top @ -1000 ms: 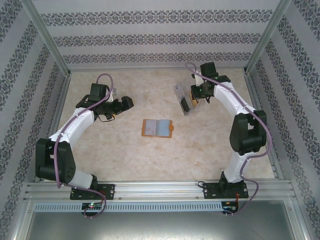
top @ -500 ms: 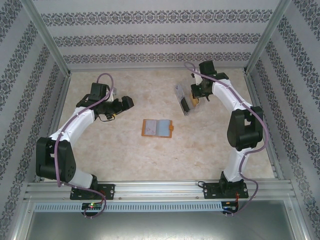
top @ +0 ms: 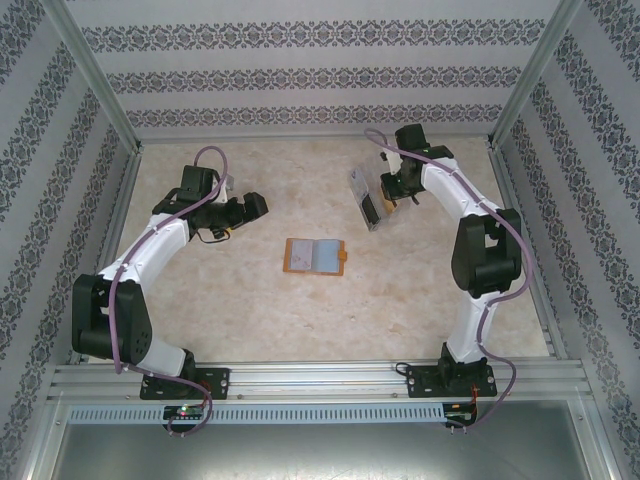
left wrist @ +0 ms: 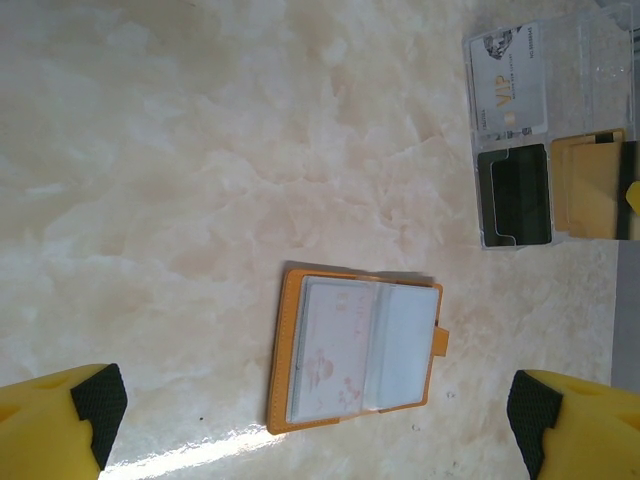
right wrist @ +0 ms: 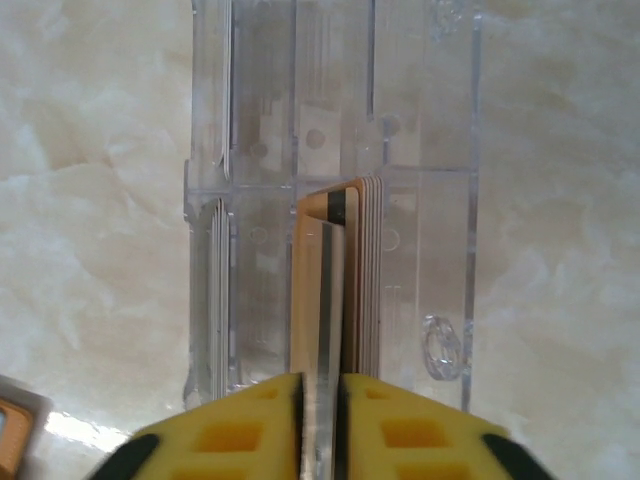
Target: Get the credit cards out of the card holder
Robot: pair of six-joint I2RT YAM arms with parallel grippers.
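Nearest, the card holder (top: 314, 256) lies open and flat on the cream marbled table (top: 250, 320), orange cover down and tab (left wrist: 441, 341) pointing to the right arm's side. Its two pale grey-blue pockets face up. The left one shows a faint reddish print, and what it holds is not clear. Beyond the card holder and to its left, the left gripper (top: 248, 207) hangs over bare table with its fingers (left wrist: 62, 422) spread wide, grasping nothing. Beyond the card holder and to its right sits a clear plastic box (top: 366, 198), apart from it. The credit cards (left wrist: 588, 188) are in the box: a gold stack in one compartment and a black one (left wrist: 515, 195) beside it, with a white card (left wrist: 510, 95) in a further section. The right gripper (right wrist: 321, 392) is at the box, over the gold stack. Its fingers are a sliver apart around a thin pale edge, and I cannot tell whether they pinch it or have let go. Farthest from the card holder, aluminium posts (top: 95, 75) frame walls (top: 320, 75) papered in grey floral bands.
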